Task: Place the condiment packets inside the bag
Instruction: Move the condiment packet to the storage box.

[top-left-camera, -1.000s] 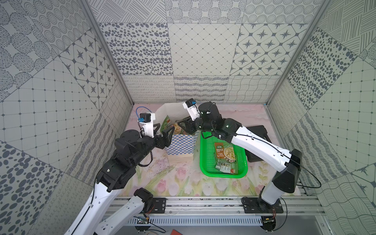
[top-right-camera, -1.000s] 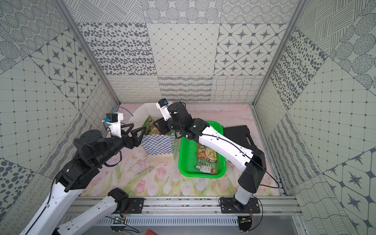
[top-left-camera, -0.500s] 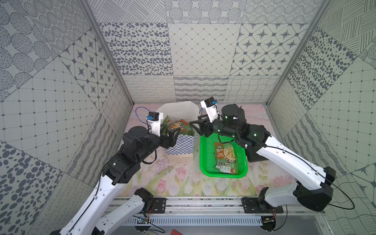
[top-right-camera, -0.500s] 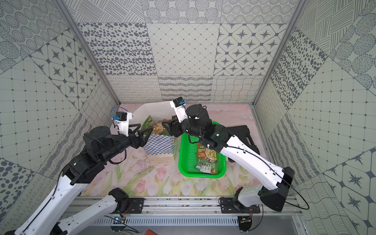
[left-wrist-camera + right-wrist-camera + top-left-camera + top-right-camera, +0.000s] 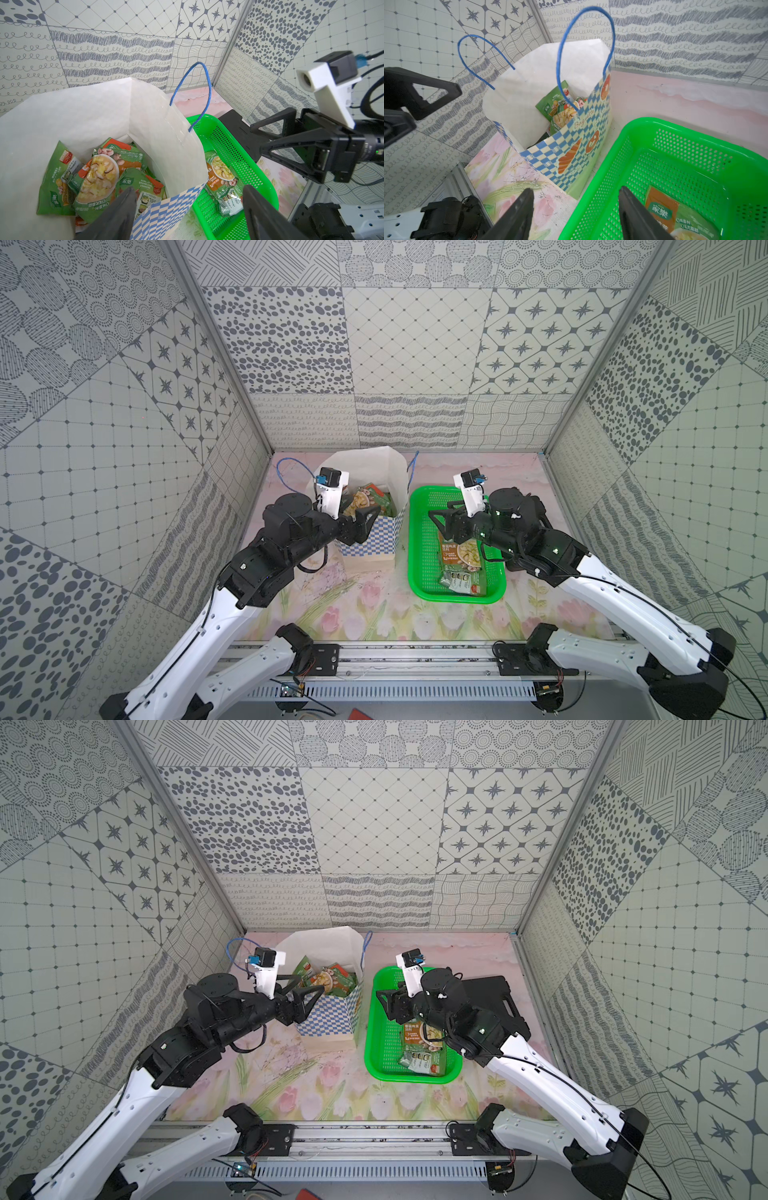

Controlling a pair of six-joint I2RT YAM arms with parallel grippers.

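The bag (image 5: 375, 465) (image 5: 319, 945) stands upright and open at the back left, with several green and orange condiment packets (image 5: 367, 501) (image 5: 99, 176) (image 5: 558, 105) inside. Two more condiment packets (image 5: 460, 560) (image 5: 420, 1045) (image 5: 673, 214) lie in the green basket. My left gripper (image 5: 368, 516) (image 5: 188, 190) is open at the bag's near corner. One finger is over the packets inside and one outside, with the checkered wall between them untouched. My right gripper (image 5: 439, 510) (image 5: 576, 189) is open and empty above the basket's rim nearest the bag.
The green mesh basket (image 5: 417, 572) (image 5: 371, 1052) sits just right of the bag on the floral mat. A black flat object (image 5: 494, 990) lies behind the right arm. The bag's blue cord handles (image 5: 591, 12) stick up. Patterned walls close three sides.
My right gripper has drawn back from the bag's mouth to above the basket, and its jaws have widened. The left gripper has shifted slightly along the bag's near wall.
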